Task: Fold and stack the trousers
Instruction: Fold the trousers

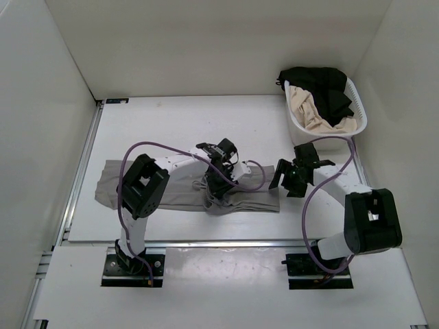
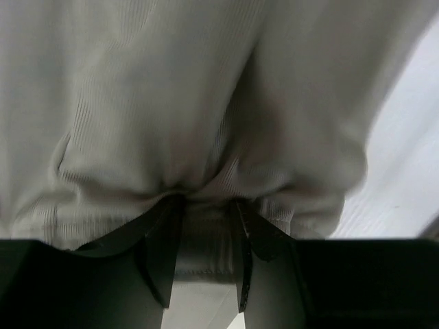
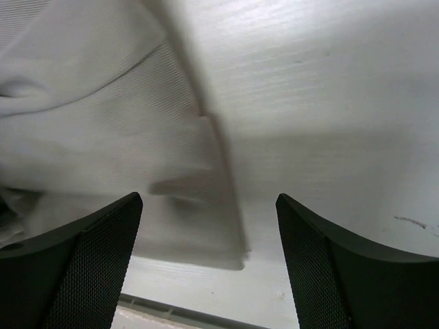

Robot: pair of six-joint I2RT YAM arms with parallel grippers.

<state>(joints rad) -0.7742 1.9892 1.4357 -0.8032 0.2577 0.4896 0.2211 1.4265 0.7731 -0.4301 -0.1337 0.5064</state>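
Fold: I think barely begun | left hand (image 2: pixel 206 205) pinches trousers (image 1: pixel 240 202) | right hand (image 3: pixel 209 205) wide, holds nothing | to do: finish fold, stack

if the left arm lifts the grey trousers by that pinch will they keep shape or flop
Probably floppy: the trousers bunch into soft wrinkles where the left pincer pinches them, so the rest would likely drape and trail. They look thin, so likely light. Pushed, they'd probably crumple rather than slide flat.

finely ribbed matt grey cloth trousers (image 2: pixel 171 103), faintly grained matt white table (image 1: pixel 171 130), white plastic basket (image 1: pixel 302 125)
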